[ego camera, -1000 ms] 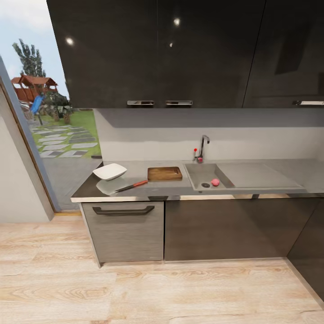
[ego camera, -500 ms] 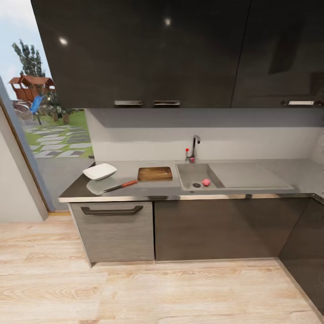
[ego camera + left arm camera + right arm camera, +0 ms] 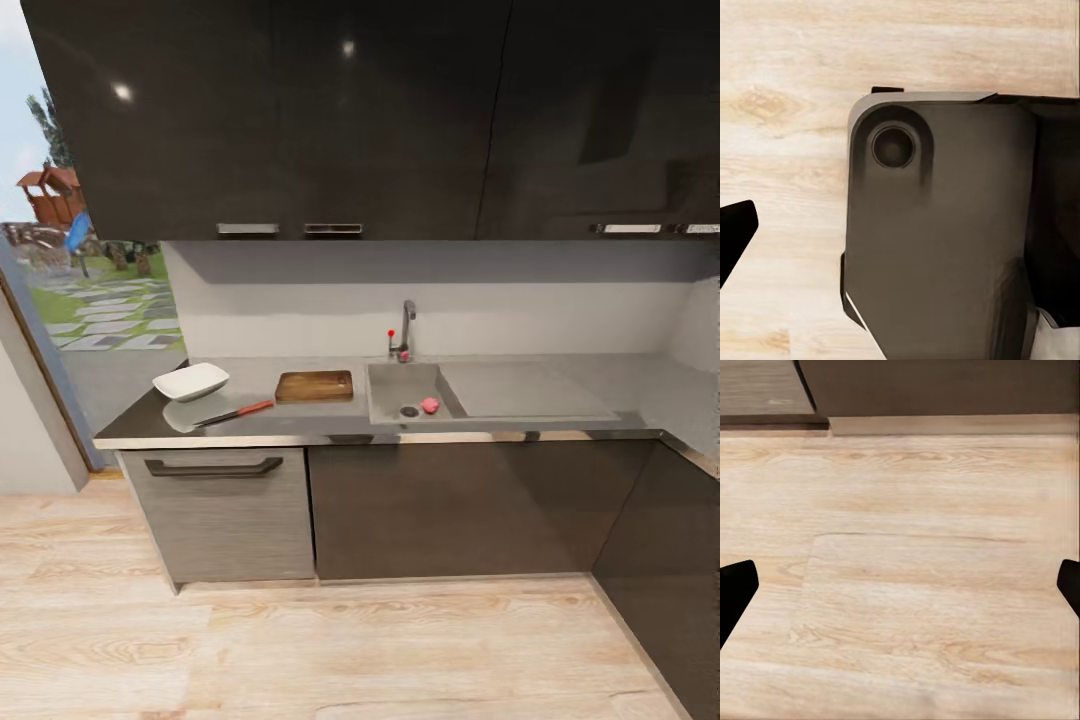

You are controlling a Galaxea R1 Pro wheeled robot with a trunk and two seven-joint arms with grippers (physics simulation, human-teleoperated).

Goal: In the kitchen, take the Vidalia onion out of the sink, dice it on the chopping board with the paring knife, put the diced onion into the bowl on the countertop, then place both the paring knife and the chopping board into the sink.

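The Vidalia onion (image 3: pixel 430 405), a small pinkish ball, lies in the sink (image 3: pixel 388 385) beside the drain. Left of the sink, the chopping board (image 3: pixel 314 386) rests flat on the grey countertop (image 3: pixel 540 385). The paring knife (image 3: pixel 235 413) with its red handle lies near the counter's front edge, between the board and the white bowl (image 3: pixel 190 381). My right gripper (image 3: pixel 900 589) hangs open over the wooden floor, far from the counter. My left gripper (image 3: pixel 900 229) shows one dark fingertip (image 3: pixel 735 236) set wide, above my own dark base.
A tap (image 3: pixel 405 330) stands behind the sink, and a draining area (image 3: pixel 520 390) lies to its right. Dark wall cabinets (image 3: pixel 300 110) hang above. Below are a drawer with a black bar handle (image 3: pixel 213 467) and dark doors. Light wooden floor (image 3: pixel 350 650) stretches before the counter. A glass door (image 3: pixel 60 270) is at the left.
The whole head picture has shifted, so the counter now sits further left in view; the camera moved. The onion, board, knife and bowl stay where they were.
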